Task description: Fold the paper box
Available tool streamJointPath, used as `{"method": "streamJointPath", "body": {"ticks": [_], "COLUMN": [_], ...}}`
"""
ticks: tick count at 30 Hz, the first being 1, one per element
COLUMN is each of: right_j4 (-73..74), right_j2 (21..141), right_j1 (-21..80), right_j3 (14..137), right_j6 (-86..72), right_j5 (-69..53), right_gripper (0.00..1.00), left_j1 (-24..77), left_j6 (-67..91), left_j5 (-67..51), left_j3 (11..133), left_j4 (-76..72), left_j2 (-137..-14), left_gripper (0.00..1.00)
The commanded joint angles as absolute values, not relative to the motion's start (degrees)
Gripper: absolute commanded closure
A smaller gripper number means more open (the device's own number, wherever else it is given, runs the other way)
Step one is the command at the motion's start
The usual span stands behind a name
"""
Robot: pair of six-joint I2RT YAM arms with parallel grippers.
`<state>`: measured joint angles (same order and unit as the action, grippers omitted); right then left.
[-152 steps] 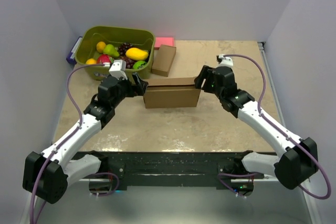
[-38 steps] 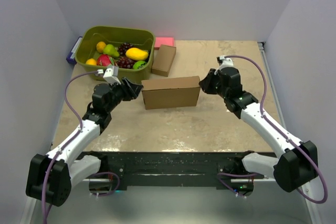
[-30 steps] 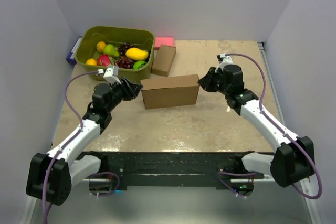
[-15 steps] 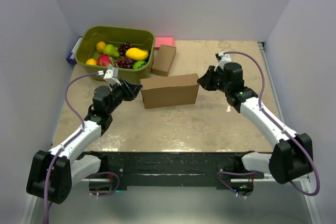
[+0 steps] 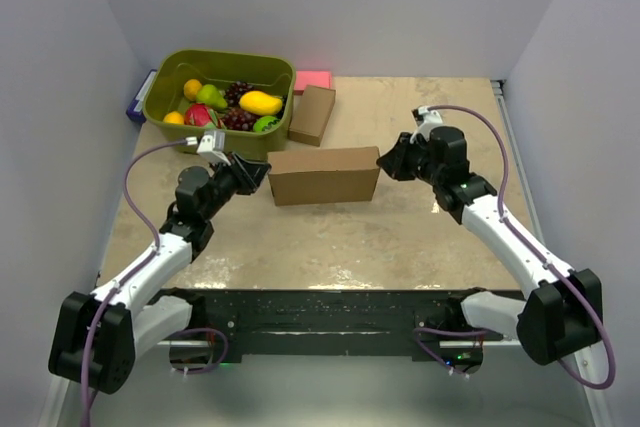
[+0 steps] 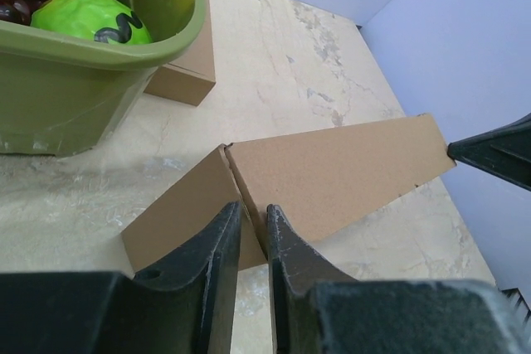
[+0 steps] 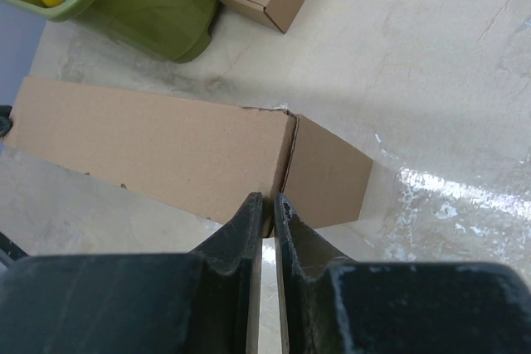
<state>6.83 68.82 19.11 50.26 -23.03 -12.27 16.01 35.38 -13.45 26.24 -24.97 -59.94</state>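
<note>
Top view first: the paper box sits folded up into a closed brown block on the surface, right between the two hands. The left hand is at the box's left end, its tips just beside the cardboard; I cannot tell if they touch. The right hand is at the other end, tips up against that corner. Beyond the left hand stands a green bin of fruit, and beyond the box, between the hands, lies a small box.

Over to the left wrist: the fingers stand a narrow slit apart with nothing between them, so this hand is only slightly open and holds nothing. Just ahead of the tips is the box's end corner, with the long face running off to the right. The bin is ahead and to the left.

Now the right wrist: these fingers are pressed almost together, a closed hand with nothing clamped that I can see. The tips point straight at the box's near corner, with the long face stretching left. The bin and small box are farther ahead.
</note>
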Motion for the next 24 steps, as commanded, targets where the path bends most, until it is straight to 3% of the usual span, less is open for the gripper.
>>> {"method": "streamJointPath", "body": {"ticks": [1, 9, 14, 19, 22, 24], "right_j4": [19.3, 19.3, 22.1, 27.2, 29.9, 30.9], "right_j2": [67.9, 63.1, 57.9, 52.6, 49.5, 47.9], "right_j1": [19.2, 20.0, 20.2, 20.1, 20.2, 20.1], "right_j3": [44.7, 39.6, 38.6, 39.4, 40.8, 41.6], "right_j6": [-22.0, -23.4, -23.6, -23.2, -22.9, -22.9], "right_j5": [-14.0, -15.7, -15.1, -14.8, -14.4, -14.9], "right_gripper": [0.88, 0.84, 0.74, 0.44, 0.27, 0.23], "left_j1": [18.1, 21.1, 21.4, 21.5, 21.5, 21.5], "left_j6": [31.6, 32.2, 32.6, 32.9, 33.0, 32.6], "left_j5": [-11.3, -9.8, -9.1, -7.0, -6.8, -5.9], "left_j3": [22.5, 20.8, 19.0, 19.8, 21.3, 22.8], "left_j4": [-7.2, -6.2, -3.6, 3.3, 6.8, 10.3], "left_j2": [-60.8, -58.8, -53.6, -47.1, -42.4, -40.6], "left_gripper": [0.77, 0.71, 0.57, 0.21, 0.13, 0.11]}}
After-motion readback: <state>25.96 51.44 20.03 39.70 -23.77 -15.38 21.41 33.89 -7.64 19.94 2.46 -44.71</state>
